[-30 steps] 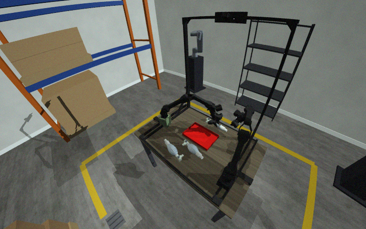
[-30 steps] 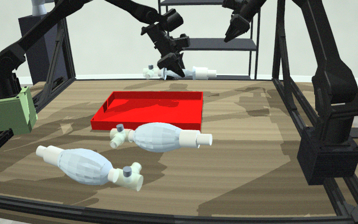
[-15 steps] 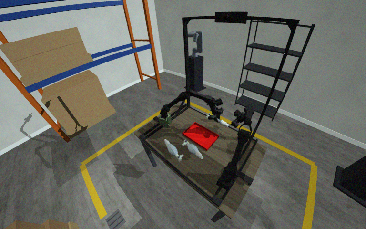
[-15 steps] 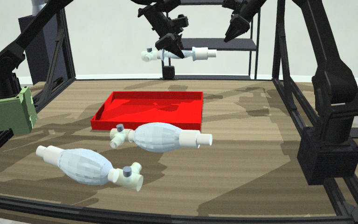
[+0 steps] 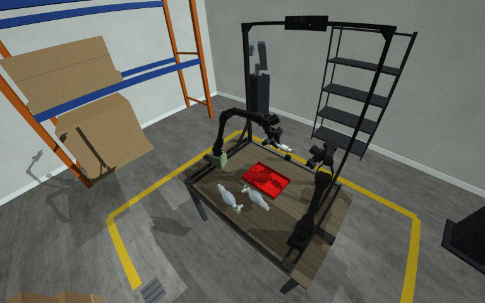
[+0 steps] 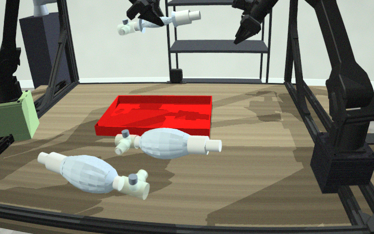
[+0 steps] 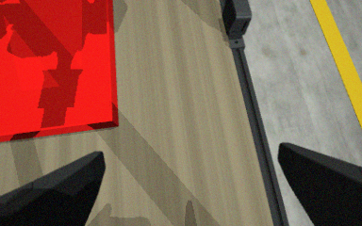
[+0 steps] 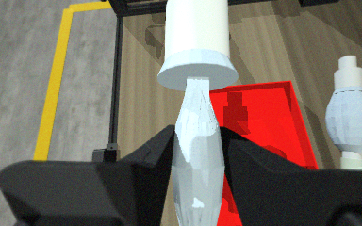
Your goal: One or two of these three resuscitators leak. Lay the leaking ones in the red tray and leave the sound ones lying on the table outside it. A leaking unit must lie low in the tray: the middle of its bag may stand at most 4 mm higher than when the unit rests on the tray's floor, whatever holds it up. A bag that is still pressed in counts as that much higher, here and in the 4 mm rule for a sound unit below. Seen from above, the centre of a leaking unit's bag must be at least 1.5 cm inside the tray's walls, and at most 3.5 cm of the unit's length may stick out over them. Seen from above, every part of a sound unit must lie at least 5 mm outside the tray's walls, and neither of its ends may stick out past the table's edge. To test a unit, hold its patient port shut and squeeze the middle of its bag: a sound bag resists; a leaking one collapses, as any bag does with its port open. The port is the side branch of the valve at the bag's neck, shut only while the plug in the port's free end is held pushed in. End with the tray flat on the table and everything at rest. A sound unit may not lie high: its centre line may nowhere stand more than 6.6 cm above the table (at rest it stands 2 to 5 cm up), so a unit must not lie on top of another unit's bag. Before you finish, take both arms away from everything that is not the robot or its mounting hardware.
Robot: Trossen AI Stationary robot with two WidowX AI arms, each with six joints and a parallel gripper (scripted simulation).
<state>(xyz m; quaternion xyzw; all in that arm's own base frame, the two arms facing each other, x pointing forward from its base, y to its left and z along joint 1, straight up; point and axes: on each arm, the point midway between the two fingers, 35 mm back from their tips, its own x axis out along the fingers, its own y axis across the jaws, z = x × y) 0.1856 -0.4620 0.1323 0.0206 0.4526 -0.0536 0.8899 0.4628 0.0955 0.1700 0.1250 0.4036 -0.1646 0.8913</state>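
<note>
R pincer (image 5: 274,142) (image 6: 162,24) (image 8: 198,129) pinching resus. unit (image 5: 285,147) (image 6: 181,17) (image 8: 198,174) mid-bag, squashed, above counter (image 5: 278,228) (image 6: 248,170) (image 7: 165,94) (image 8: 141,94). L pincer (image 5: 310,165) (image 6: 235,42) (image 7: 190,148) spread. 2nd unit (image 5: 255,197) (image 6: 165,143) (image 8: 348,118) just o/s red tray (image 5: 257,187) (image 6: 154,130) (image 7: 115,71) (image 8: 304,124).

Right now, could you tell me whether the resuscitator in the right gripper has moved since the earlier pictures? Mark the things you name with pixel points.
Yes: upward. In the exterior view the resuscitator (image 5: 285,147) (image 6: 167,20) (image 8: 198,165) now appears well above the black block (image 5: 287,157) (image 6: 176,75) (image 7: 238,19) (image 8: 104,154).
</note>
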